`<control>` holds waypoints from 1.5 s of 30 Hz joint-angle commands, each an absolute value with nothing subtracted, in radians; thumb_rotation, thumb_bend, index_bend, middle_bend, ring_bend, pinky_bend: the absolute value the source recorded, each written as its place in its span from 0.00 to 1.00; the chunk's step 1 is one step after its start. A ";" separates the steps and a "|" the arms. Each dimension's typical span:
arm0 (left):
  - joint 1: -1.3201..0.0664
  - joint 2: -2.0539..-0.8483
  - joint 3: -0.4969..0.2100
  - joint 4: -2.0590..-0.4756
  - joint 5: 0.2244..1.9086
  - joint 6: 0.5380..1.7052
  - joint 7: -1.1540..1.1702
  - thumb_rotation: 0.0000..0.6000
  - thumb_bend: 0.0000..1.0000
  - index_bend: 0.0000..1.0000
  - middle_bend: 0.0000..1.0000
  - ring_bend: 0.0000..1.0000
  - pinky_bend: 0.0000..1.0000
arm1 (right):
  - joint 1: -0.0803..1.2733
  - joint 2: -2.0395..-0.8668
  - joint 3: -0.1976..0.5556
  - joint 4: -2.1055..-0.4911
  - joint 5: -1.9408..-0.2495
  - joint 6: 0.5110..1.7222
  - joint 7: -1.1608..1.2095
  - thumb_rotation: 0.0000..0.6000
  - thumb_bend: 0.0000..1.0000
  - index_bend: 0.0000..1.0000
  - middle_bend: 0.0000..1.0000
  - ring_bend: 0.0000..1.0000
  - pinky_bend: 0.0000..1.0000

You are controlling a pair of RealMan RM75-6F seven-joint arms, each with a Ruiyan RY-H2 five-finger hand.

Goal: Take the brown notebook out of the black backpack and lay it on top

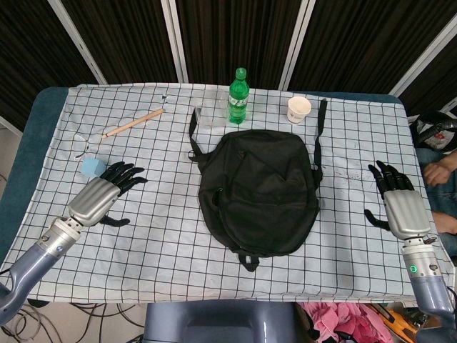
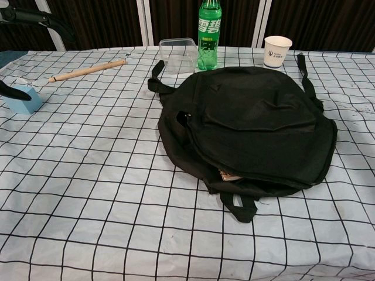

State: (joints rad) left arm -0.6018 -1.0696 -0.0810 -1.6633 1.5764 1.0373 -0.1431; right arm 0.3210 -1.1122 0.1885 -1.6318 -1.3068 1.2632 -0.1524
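The black backpack lies flat in the middle of the checked tablecloth, also the backpack in the chest view. A sliver of the brown notebook peeks from the bag's opening at its near edge. My left hand hovers above the table well to the left of the bag, fingers spread, holding nothing. My right hand hovers far to the right near the table edge, fingers spread and empty. In the chest view only two dark fingers of the left hand show.
Behind the bag stand a green bottle, a clear plastic box and a white paper cup. A wooden stick and a small blue block lie at the left. A seated person's arm is at the right edge.
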 commanded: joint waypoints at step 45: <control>-0.380 -1.049 0.006 -1.566 1.657 1.392 -0.172 1.00 0.01 0.18 0.09 0.00 0.00 | 0.224 -1.348 -0.048 -1.708 -1.557 1.286 -0.192 1.00 0.20 0.04 0.00 0.05 0.12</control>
